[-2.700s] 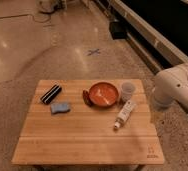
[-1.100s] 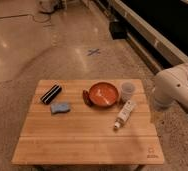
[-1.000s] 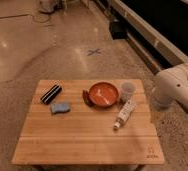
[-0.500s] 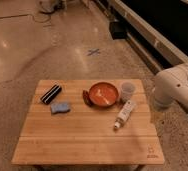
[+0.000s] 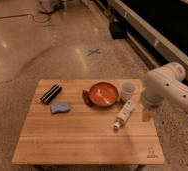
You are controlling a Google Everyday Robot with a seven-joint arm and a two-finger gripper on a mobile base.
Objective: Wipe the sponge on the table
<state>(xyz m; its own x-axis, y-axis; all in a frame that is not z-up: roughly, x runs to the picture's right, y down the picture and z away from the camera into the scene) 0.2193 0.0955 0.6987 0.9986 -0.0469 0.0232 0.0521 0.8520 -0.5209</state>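
White arm [image 5: 162, 87] first: spotted the gripper [image 5: 148, 114] below it, hanging beside the table's [image 5: 82, 135] right edge; could not tell its state. Found the light-blue sponge [image 5: 60, 107] lying centre-left on the table, just below the black bar [image 5: 51, 93], well apart from the gripper.

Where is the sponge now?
In the camera view, the sponge lies on the table's left part, beside the black bar, left of the orange bowl. The claw is not in view.
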